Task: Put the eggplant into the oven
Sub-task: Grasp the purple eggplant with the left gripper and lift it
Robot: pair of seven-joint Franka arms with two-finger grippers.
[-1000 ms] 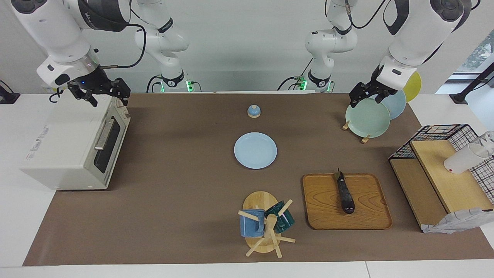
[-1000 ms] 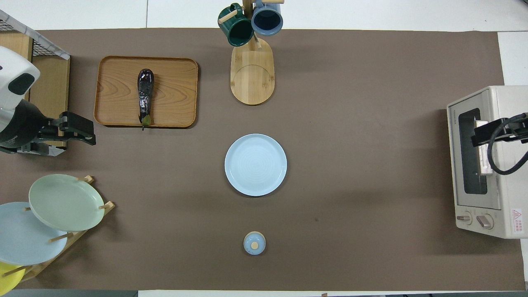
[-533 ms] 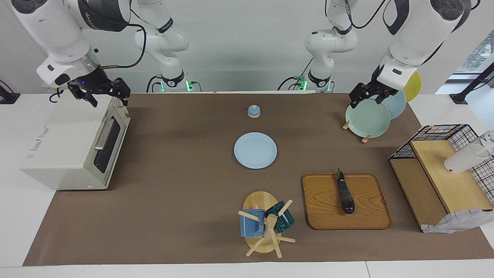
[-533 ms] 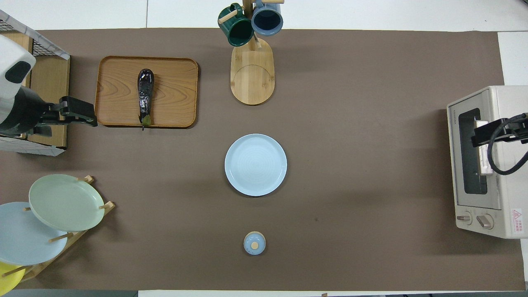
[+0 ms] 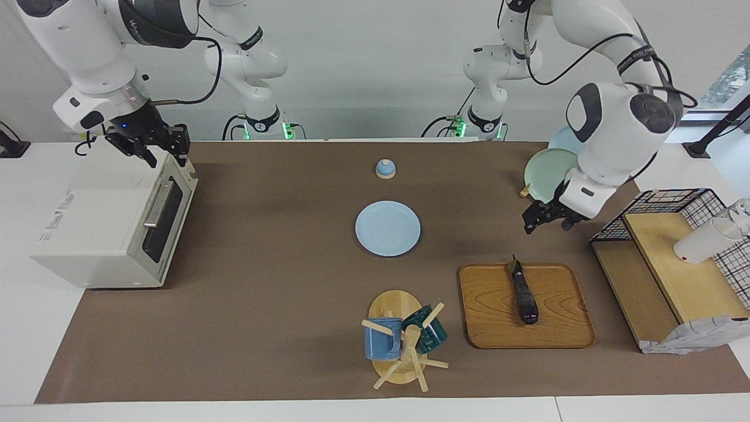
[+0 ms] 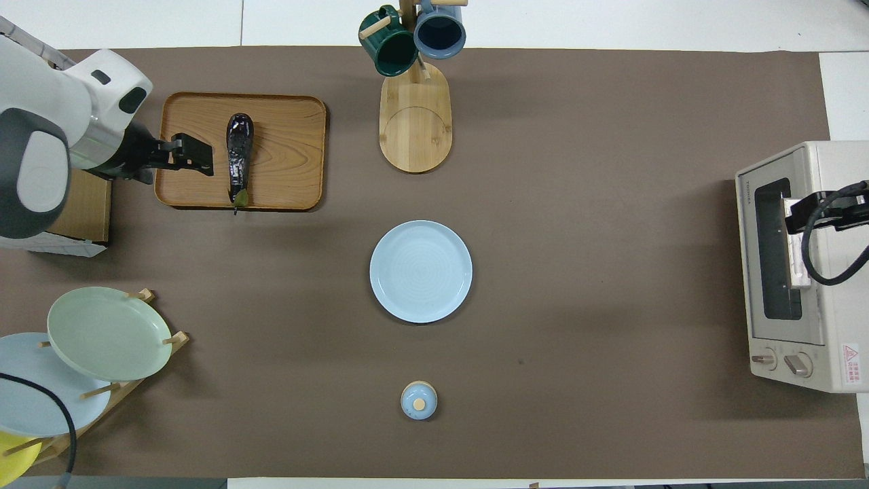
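Observation:
The eggplant (image 5: 523, 291) (image 6: 239, 156), dark purple with a green stem cap, lies lengthwise on a wooden tray (image 5: 556, 331) (image 6: 292, 136), stem toward the robots. My left gripper (image 5: 546, 220) (image 6: 193, 151) is open and empty, raised over the tray's edge toward the left arm's end, beside the eggplant and not touching it. The cream-white oven (image 5: 94, 223) (image 6: 825, 312) stands at the right arm's end with its glass door shut. My right gripper (image 5: 157, 145) (image 6: 811, 214) is open and empty, just over the oven's top front edge.
A light blue plate (image 5: 387, 228) (image 6: 421, 271) lies mid-table. A small blue lid (image 5: 385, 169) (image 6: 419, 400) sits nearer the robots. A mug tree (image 5: 404, 343) (image 6: 414, 115), a plate rack (image 5: 551, 170) (image 6: 102, 333) and a wire-and-wood shelf (image 5: 674, 269) stand around the tray.
My left arm has swung from just off the tray out to over the tray's edge, and lower. My right gripper has shifted slightly over the oven. The eggplant has not moved.

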